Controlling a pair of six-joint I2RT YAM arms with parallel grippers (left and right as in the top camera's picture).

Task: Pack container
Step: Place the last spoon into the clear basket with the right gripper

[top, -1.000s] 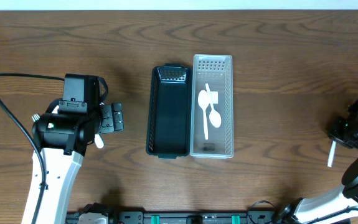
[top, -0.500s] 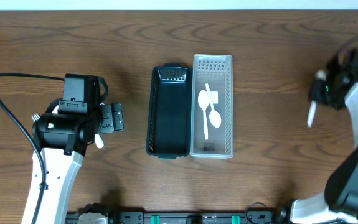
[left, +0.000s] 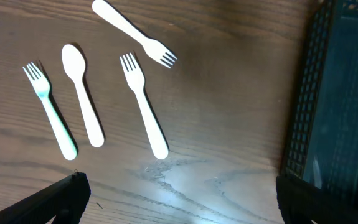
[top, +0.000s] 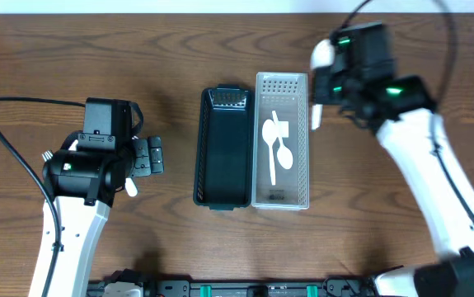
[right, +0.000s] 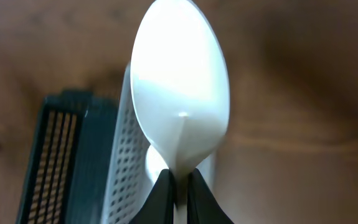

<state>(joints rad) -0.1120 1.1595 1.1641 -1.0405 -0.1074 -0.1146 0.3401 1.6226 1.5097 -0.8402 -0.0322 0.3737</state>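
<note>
My right gripper is shut on a white plastic spoon, held in the air just right of the white perforated bin. In the right wrist view the spoon's bowl points away from the shut jaws, above that bin's edge. Two white spoons lie in the white bin. The black bin next to it looks empty. My left gripper is open and empty. It hovers over three white forks and a white spoon on the table.
The black bin's mesh wall shows at the right of the left wrist view, to the right of the loose cutlery. A black cable loops left of the left arm. The wooden table fills the view.
My right arm has swung from the table's far right edge up and left with the spoon, to beside the white bin. The left arm has not moved.
</note>
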